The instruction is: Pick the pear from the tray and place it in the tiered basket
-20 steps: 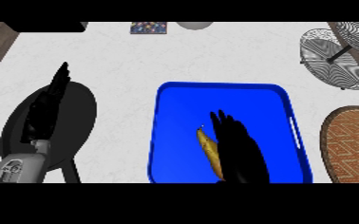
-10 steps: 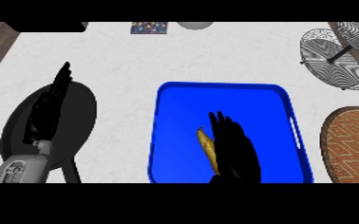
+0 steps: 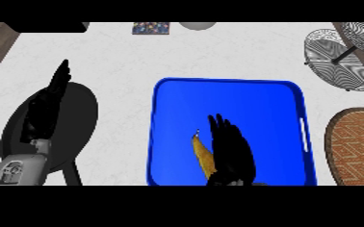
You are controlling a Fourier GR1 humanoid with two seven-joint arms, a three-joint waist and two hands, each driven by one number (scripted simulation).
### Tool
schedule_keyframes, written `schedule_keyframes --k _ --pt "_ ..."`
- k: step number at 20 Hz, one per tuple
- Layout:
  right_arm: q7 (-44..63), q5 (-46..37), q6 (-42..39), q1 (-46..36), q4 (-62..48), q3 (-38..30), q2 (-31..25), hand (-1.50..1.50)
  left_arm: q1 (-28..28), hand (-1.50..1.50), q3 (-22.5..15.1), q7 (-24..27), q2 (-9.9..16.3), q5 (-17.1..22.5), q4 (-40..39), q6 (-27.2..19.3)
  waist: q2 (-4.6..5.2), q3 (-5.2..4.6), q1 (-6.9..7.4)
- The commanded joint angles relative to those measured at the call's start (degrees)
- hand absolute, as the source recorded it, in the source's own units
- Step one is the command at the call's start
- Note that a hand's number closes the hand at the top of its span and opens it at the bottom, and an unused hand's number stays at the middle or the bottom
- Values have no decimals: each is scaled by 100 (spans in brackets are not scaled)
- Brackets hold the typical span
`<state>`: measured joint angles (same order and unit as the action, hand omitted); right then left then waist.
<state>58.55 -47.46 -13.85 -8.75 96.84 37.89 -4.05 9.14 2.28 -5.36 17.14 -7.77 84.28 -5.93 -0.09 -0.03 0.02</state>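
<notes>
Pear [image 3: 204, 157] is lying in the lower middle of the blue tray [image 3: 229, 84], a yellowish brown shape with its thin stem pointing toward the top of the frame. We are seeing our right robot hand [image 3: 232, 150] hanging over the tray, touching or overlapping the pear's right side, fingers straight and close together, pointing up the frame; they are not curling round the fruit, and we cannot tell whether the palm is pressing on it. Our left robot hand [image 3: 48, 107] is resting at the left of the frame, fingers straight and pointing up, over a dark round pan [image 3: 80, 113] on the white worktop [image 3: 121, 62]. At the upper right we are looking at the basket [image 3: 334, 60], a round wire tier with a dark post, well apart from the tray. Just below it, at the right edge, a brown woven mat [image 3: 348, 149] is showing in part. Along the top edge we are seeing a small patterned card [image 3: 151, 28] and a grey round object [image 3: 197, 25].
</notes>
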Motion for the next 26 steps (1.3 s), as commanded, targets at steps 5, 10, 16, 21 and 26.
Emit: schedule_keyframes --k 5,10,16,21,26 --pt "-85 272 -621 -111 -748 -269 253 150 204 0 245 131 25 37 -322 141 19 2 4" --pt "-456 -288 -736 -452 -940 201 84 150 -231 0 45 65 -73 -21 124 245 2 3 38" --pt "-671 -45 -481 48 -381 -293 347 150 214 0 269 65 -61 -143 -257 246 7 4 -14" --pt "-1130 183 -449 -252 -134 -846 152 150 -478 0 151 194 -209 -125 339 323 4 5 29" --pt "-2316 1014 -846 -782 26 -1979 -635 150 -168 0 109 245 -346 -332 -59 115 14 4 -10"
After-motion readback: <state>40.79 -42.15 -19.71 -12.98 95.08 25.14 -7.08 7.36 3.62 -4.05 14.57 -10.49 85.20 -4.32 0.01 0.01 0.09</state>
